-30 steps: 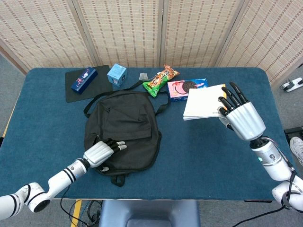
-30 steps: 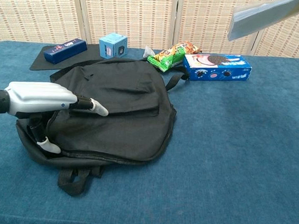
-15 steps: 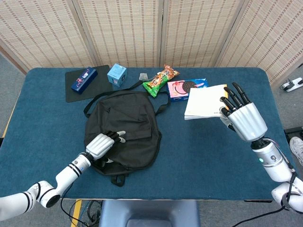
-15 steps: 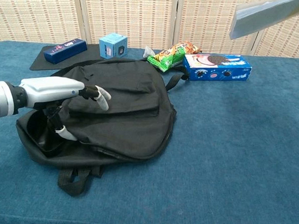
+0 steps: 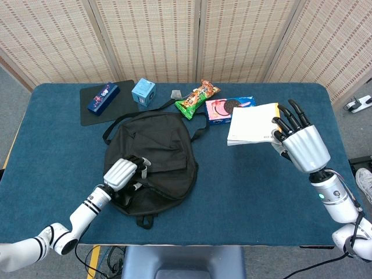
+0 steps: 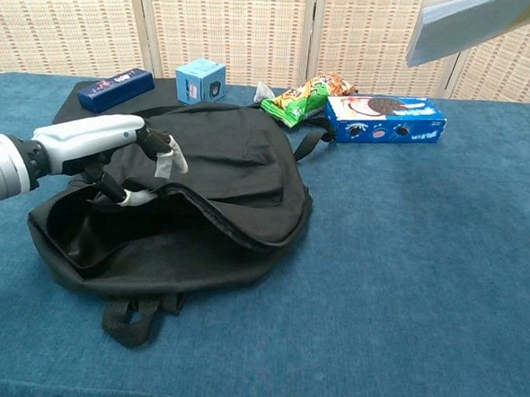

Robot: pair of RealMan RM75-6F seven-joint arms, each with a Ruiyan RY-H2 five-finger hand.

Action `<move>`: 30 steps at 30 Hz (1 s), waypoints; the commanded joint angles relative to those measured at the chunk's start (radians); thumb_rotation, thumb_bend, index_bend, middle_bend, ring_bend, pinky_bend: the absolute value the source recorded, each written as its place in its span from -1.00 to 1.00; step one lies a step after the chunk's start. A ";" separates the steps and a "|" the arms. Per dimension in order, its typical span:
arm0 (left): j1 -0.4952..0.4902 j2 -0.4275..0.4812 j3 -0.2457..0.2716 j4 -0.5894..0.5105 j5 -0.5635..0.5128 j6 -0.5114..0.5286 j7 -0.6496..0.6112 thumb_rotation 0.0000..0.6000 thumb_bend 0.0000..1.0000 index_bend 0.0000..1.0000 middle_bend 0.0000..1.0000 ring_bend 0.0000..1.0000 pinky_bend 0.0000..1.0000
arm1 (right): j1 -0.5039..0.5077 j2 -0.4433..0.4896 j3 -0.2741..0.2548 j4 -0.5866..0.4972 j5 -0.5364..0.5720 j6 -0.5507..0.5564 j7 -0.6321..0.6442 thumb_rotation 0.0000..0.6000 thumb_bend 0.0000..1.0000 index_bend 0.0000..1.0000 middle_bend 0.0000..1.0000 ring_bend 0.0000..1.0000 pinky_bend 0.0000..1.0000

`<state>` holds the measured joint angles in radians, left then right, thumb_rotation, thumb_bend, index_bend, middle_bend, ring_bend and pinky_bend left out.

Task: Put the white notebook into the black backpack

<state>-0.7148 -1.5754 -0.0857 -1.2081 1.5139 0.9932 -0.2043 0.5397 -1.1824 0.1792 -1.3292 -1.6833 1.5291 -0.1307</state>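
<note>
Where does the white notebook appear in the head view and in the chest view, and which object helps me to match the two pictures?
Head view: the white notebook is right of centre, held by the right hand.
Chest view: only its edge shows at the top right corner, raised above the table.
Shared landmark: the blue cookie box close by it.

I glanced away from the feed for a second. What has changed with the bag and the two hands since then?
The left robot hand has lifted the top flap of the backpack up and back, so its mouth now gapes open toward the front edge. The right robot hand keeps holding the notebook raised above the table, shifted only slightly. The cookie box, snack bag and small boxes stayed put.
</note>
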 commanded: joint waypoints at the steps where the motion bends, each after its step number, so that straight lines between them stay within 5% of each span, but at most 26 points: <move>1: 0.000 -0.001 -0.005 0.002 -0.005 0.007 0.001 1.00 0.10 0.49 -0.38 -0.36 -0.53 | -0.001 -0.001 0.004 0.001 -0.002 0.008 0.006 1.00 -0.02 0.32 -0.21 -0.69 -0.82; 9: 0.003 -0.002 -0.103 -0.009 -0.110 0.040 -0.012 1.00 0.16 0.56 -0.28 -0.29 -0.51 | 0.000 0.012 0.013 -0.055 -0.056 0.065 0.034 1.00 -0.02 0.32 -0.21 -0.68 -0.82; 19: -0.046 0.060 -0.266 -0.089 -0.394 -0.075 0.078 1.00 0.16 0.56 -0.27 -0.29 -0.50 | 0.008 0.040 -0.014 -0.244 -0.205 0.123 0.056 1.00 -0.02 0.32 -0.20 -0.66 -0.82; 30: -0.095 0.071 -0.322 -0.094 -0.563 -0.129 0.149 1.00 0.16 0.56 -0.27 -0.29 -0.49 | 0.043 0.009 -0.040 -0.394 -0.311 0.080 0.089 1.00 -0.02 0.33 -0.18 -0.64 -0.82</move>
<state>-0.8025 -1.5058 -0.4007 -1.3011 0.9648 0.8709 -0.0630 0.5711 -1.1589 0.1455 -1.7118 -1.9838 1.6264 -0.0486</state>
